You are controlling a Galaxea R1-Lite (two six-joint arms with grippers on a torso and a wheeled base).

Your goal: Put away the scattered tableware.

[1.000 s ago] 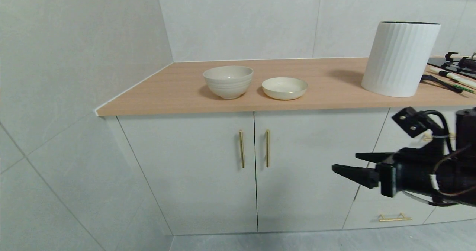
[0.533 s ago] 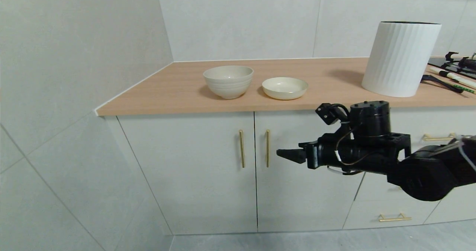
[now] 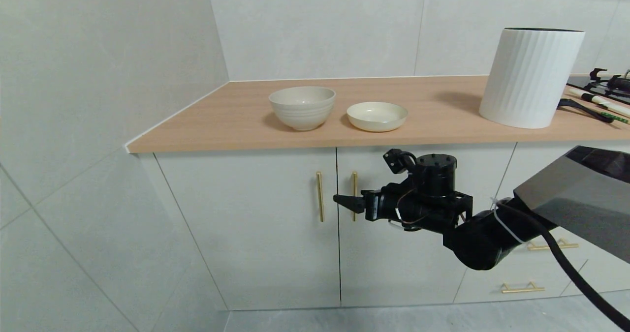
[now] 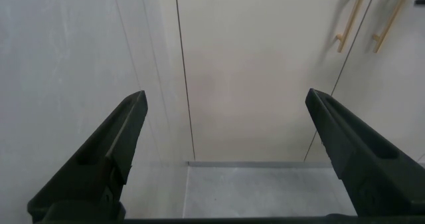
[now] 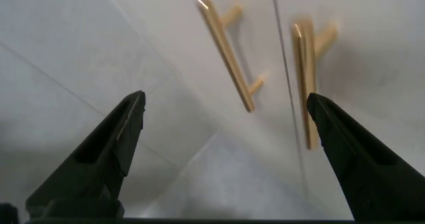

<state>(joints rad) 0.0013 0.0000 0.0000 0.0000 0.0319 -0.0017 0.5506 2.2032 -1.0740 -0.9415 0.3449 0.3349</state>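
The right gripper [image 3: 344, 201] is held level in front of the cabinet doors [image 3: 275, 233], its fingers spread wide with nothing between them. Its tips lie at about mid height of the 2 gold handles. From the head they cross the right door's handle [image 3: 354, 196] and end at the seam just short of the left door's handle [image 3: 320, 196]. In the right wrist view both handles sit ahead in the gap between the fingers, and neither finger touches them.

Both pieces of tableware stand on the wooden counter [image 3: 221, 120], above this gripper. The shallow dish [image 3: 377, 115] is above the tips and a little to the right. The deep bowl [image 3: 301, 106] is above and to the left, just beside the dish but not touching it. Up and well to the right of the gripper stands a ribbed white container [image 3: 531, 76], with a few utensils [image 3: 598, 101] lying beyond it at the counter's far right.

The left gripper [image 4: 226, 151] is also spread wide and holds nothing. It faces the lower cabinet front where that meets the floor [image 4: 259, 191]
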